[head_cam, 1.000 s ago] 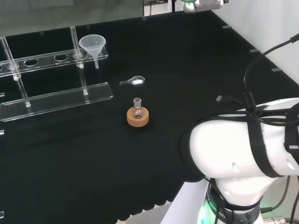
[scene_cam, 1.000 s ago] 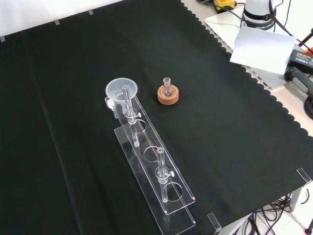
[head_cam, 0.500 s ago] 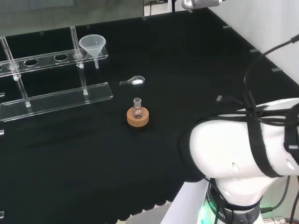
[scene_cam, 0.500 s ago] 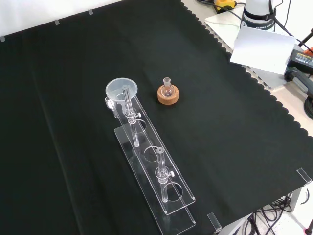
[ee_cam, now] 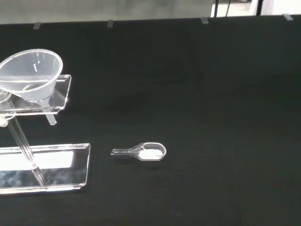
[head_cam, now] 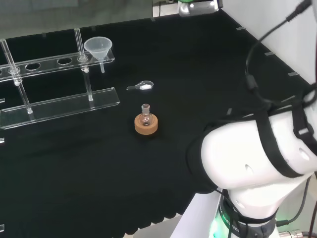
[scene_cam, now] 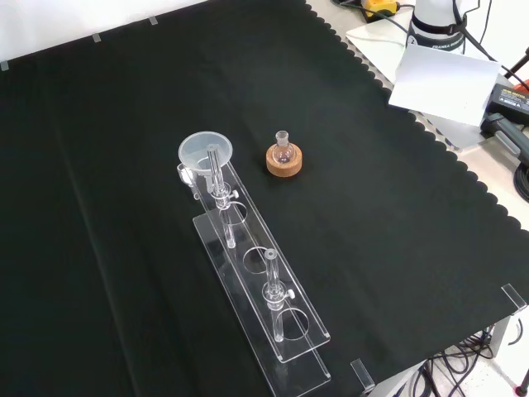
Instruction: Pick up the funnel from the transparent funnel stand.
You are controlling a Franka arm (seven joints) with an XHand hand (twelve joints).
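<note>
The hand's state cannot be told from these pictures. In the head view the arm's white link (head_cam: 257,153) bulks at the lower right of the frame, with black cables strapped across it.

The funnel (head_cam: 97,48) sits in the end hole of the clear stand (head_cam: 59,104), at the upper left of the head view. Its wide mouth faces up and its stem points straight down through the top shelf, so its long axis is upright. In the front view the funnel (scene_cam: 205,152) is at the centre left, at the upper end of the stand (scene_cam: 273,314), which runs slantwise down toward the lower middle of the frame. The wrist view shows the funnel (ee_cam: 31,75) close, its bowl clear and holding nothing that can be seen.

A small clear scoop (ee_cam: 143,151) lies flat on the cloth near the stand's end — with a bit of white powder in its bowl. Nearer than it in the head view, near the middle of the frame, a small round flask (head_cam: 145,116) stands upright in a cork ring (head_cam: 146,125); what it holds is too small to tell.

The black cloth (scene_cam: 388,240) lies bare and wide around the stand, its scalloped edge at the right of the front view.
</note>
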